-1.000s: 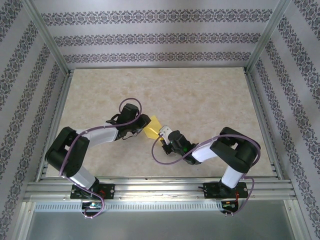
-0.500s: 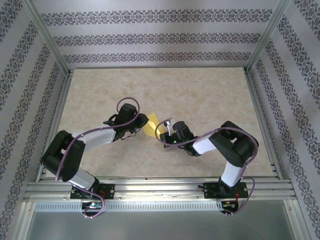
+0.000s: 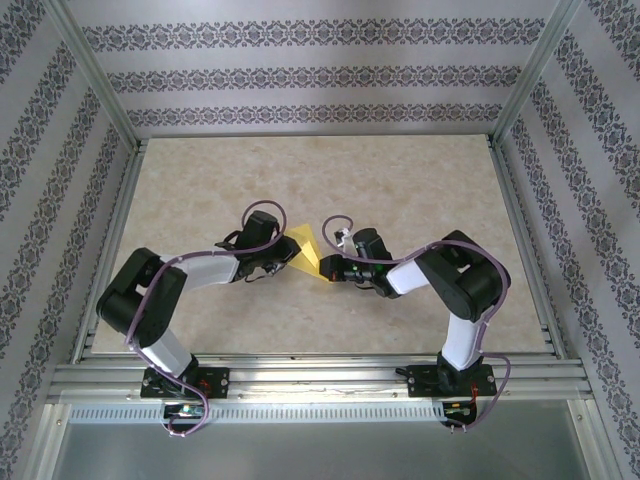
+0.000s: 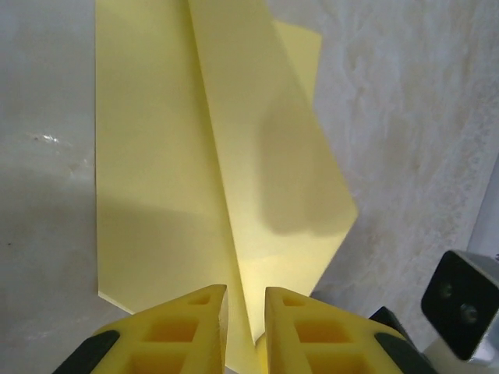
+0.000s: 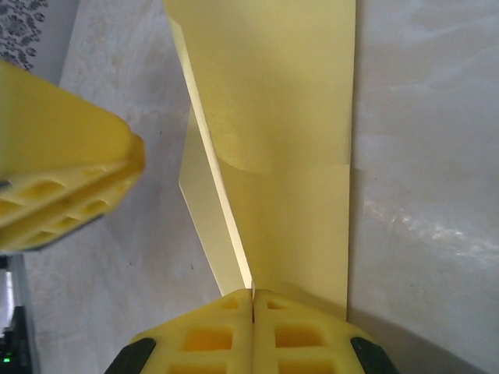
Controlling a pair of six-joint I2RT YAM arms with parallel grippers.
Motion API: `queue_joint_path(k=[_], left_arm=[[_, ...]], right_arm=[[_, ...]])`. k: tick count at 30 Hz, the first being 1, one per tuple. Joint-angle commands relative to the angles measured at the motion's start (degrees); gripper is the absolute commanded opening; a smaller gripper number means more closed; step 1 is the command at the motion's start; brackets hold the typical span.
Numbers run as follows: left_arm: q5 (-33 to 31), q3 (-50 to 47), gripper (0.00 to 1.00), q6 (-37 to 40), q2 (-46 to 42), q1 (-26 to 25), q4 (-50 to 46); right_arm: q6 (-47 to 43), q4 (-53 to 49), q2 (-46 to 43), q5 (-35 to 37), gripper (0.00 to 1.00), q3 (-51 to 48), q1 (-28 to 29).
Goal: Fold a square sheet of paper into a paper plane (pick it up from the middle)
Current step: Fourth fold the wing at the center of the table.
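Observation:
The yellow sheet of paper (image 3: 307,250) lies at mid-table, folded, with a raised centre crease and angled flaps (image 4: 171,156). My left gripper (image 3: 288,255) reaches it from the left. In the left wrist view its jaws (image 4: 245,300) stand a narrow gap apart, and the paper's crease runs up into that gap. My right gripper (image 3: 328,268) comes from the right and is shut on the crease's upright edge (image 5: 253,294), the paper (image 5: 288,117) stretching away from it. In the right wrist view the left fingers (image 5: 62,171) show at the far left.
The beige table (image 3: 400,190) is walled by metal frame posts and patterned panels. The right wrist's camera housing (image 4: 464,304) sits close to the left fingers. Both arms' cables loop over the paper area.
Both grippers have stayed at the paper on either side. The right one swung up and left at it. The left jaws have narrowed around the crease.

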Motion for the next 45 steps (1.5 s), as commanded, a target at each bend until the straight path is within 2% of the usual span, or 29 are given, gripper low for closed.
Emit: queue_joint_path(k=[1,6,9,15,19,24,26,28,33,45], left_arm=[[2.3,0.5,0.21,0.7,1.2,0.5,4.3],[2.7,1.2,0.21,0.8,2.3,0.4,5.8],[1.9,2.3,0.21,1.4,3.2,0.5,3.0],[2.2,1.4,0.24,0.4,3.9,0.6,7.4],[1.2,1.1,0.25,0.9,3.7,0.5,6.4],[-0.5,-0.2,0.22,0.2,2.9,0.5,4.3],[-2.4,-1.8,0.15,-1.0,2.0,0.4,5.3],[-3.6,-3.3,0.14,-2.0,1.5,0.5,6.6],[0.3,-1.3,0.1,-1.9,5.1,0.8,7.6],[-0.2,-1.6,0.07,-1.8,6.1,0.8,4.0]], right_arm=[[4.2,-2.0,1.2,-5.1,0.0,2.0,0.0],[8.4,-0.4,3.2,-7.8,0.0,2.7,-1.1],[9.1,-1.6,3.6,-7.6,0.0,3.2,-1.1],[13.1,2.4,3.0,-6.1,0.0,1.3,-1.7],[13.7,3.4,2.3,-5.0,0.0,0.6,-1.8],[15.7,4.7,1.7,-3.1,0.0,-1.0,-2.0],[17.2,6.8,2.5,-3.5,0.0,-1.4,-2.1],[18.4,8.8,3.1,-3.2,0.0,-2.0,-2.2],[18.3,8.8,3.0,-3.5,0.0,-2.3,-2.4],[20.2,12.3,2.1,-1.6,0.0,-5.1,-3.8]])
